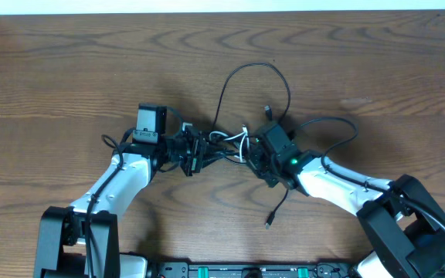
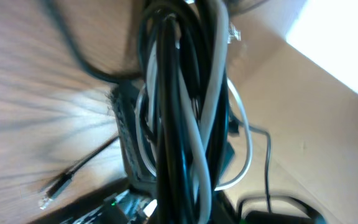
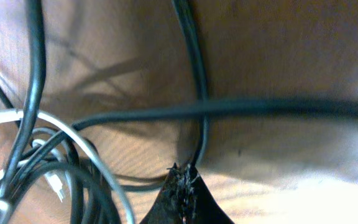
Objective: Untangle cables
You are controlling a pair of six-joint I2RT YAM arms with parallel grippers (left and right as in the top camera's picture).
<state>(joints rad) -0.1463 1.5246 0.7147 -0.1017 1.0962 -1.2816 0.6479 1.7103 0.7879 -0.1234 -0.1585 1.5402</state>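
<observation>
Pulling gently should serve best: the left claw clamps the knotted cables above the desk, while the right claw, pinched shut on one black strand, should draw it rightward without tightening loops.

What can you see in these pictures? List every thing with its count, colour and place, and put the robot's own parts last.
black cables: several, black, tangled mid-table; one loop reaches toward the far edge, one plug end lies loose nearer the robot
white cable: one, white, inside the tangle
table: one, brown wood, under everything
left arm: one, white and black, lower left
right arm: one, white and black, lower right
left fingers: black, in the tangle, grip hidden
right fingers: black, shut on a black cable
</observation>
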